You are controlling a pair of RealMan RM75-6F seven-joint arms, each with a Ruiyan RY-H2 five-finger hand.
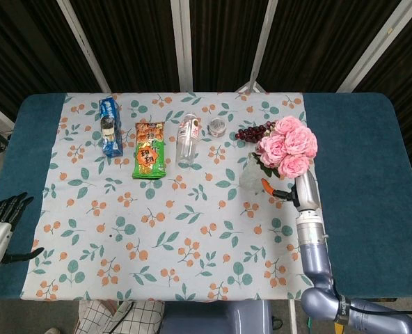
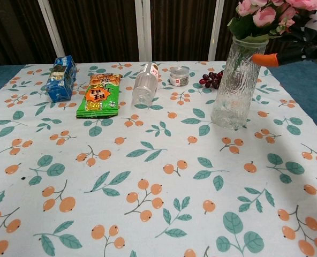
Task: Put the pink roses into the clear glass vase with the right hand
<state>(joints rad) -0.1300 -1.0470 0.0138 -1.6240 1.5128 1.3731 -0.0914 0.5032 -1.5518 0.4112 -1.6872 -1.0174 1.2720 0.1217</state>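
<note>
The pink roses (image 2: 273, 12) stand in the clear glass vase (image 2: 236, 85) at the table's right, blooms and leaves above the rim and leaning right. In the head view the roses (image 1: 287, 146) cover most of the vase (image 1: 250, 177). My right hand (image 2: 300, 48) is just right of the vase rim, its fingers spread, one orange-tipped finger pointing at the glass; nothing shows in its grasp. In the head view that hand (image 1: 284, 192) sits below the blooms. My left hand (image 1: 1, 221) rests off the table's left edge, fingers apart and empty.
Behind the vase lie dark grapes (image 2: 211, 80) and a small jar (image 2: 179, 76). A clear bottle (image 2: 144, 84) lies on its side, with a green snack bag (image 2: 99, 95) and a blue carton (image 2: 60, 78) further left. The floral cloth (image 2: 148, 176) covers the table.
</note>
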